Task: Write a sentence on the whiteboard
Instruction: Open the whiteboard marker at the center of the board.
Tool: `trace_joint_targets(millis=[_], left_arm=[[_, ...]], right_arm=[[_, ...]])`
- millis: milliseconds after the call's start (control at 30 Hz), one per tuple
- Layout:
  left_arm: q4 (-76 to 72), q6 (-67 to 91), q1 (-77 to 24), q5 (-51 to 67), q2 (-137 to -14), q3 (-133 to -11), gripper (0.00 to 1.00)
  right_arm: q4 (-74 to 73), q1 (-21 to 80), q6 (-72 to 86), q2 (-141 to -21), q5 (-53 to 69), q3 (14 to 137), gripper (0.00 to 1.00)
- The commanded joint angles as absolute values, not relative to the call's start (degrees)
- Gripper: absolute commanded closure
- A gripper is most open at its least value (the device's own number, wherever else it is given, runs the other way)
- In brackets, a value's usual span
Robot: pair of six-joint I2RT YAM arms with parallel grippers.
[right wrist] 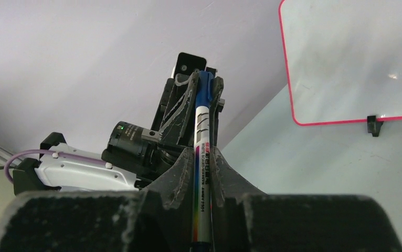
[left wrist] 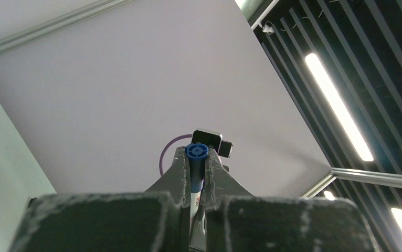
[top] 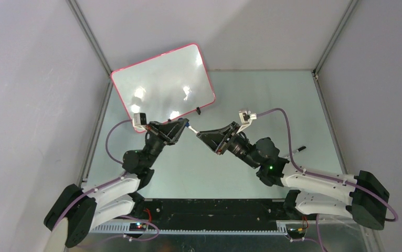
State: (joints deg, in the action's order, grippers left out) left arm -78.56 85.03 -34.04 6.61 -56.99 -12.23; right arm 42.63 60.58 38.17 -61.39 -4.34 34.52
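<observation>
Both arms fold inward, wrists facing each other. The left gripper and right gripper each pinch the marker, apparently at opposite ends, tips nearly meeting.

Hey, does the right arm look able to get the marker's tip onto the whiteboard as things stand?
Probably not yet. The right gripper clamps the marker by its barrel, but the left gripper is shut on its blue cap, so the tip looks covered. The whiteboard itself lies close, just beyond the left gripper.

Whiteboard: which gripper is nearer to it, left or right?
Left. The left gripper is by the near edge of the whiteboard; the right gripper is farther, off its near right corner.
</observation>
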Motion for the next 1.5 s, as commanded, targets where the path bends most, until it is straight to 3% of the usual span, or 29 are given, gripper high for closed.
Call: trace_joint_targets(millis=[0, 367, 600, 833, 1133, 1467], left_arm=[[-81.64, 85.0, -34.71, 7.42, -56.5, -14.55, 1.0], [-78.16, 80.81, -33.72, 3.28, -53.17, -13.73, 1.0], [-66.5, 78.05, -30.95, -2.54, -46.59, -12.06, 1.0], [-66.22, 78.8, -26.96, -0.55, -48.08, -11.86, 1.0], [-30.66, 57.5, -29.92, -2.69, -47.8, -21.27, 1.0], [-5.5, 44.21, -43.01, -5.52, -71.12, -43.36, 1.0]], right_arm=[[42.46, 60.8, 38.41, -60.26, -5.16, 36.56, 1.0], [37.7, 60.84, 41.43, -55.36, -8.58, 32.92, 1.0], [33.98, 60.65, 44.38, -48.38, -11.41, 25.93, 1.0], [27.19, 60.27, 44.46, -39.98, -12.49, 21.67, 1.0], [-9.39, 56.4, 37.06, -17.43, -26.26, 26.08, 1.0], [-31.67, 51.97, 29.54, -19.08, -31.34, 41.9, 1.0]])
